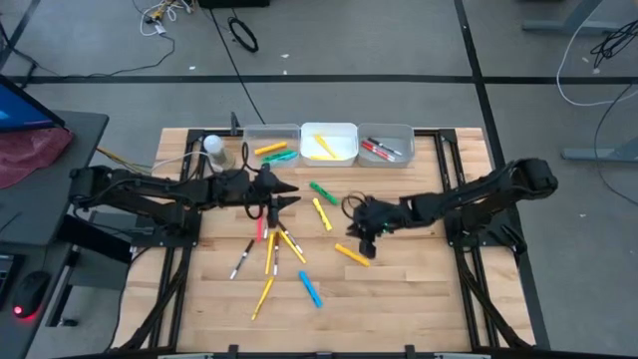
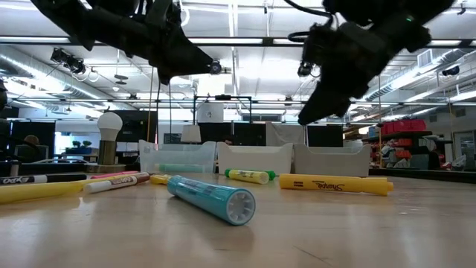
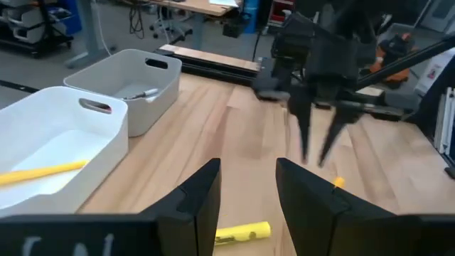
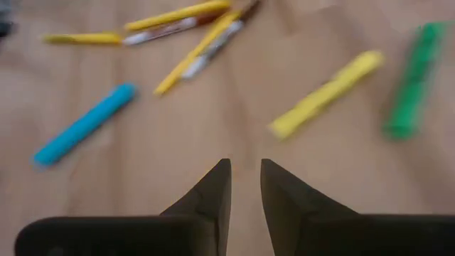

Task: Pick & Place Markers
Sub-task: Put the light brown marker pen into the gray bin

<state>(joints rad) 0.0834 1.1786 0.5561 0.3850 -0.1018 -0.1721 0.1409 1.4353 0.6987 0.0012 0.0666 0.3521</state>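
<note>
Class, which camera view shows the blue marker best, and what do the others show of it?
The low view: the blue marker lies closest, filling the foreground. The high view shows it small, near the table's front edge. The right wrist view shows it blurred. The left wrist view misses it.

Bright overhead strip lights fill the room in the low view, silhouetting both arms. The right wrist view is heavily blurred; the table (image 1: 399, 289) is evenly lit.

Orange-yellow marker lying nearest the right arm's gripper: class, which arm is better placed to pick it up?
Right. The right gripper hangs almost above that orange-yellow marker, empty; the left gripper is farther, over the marker cluster.
</note>
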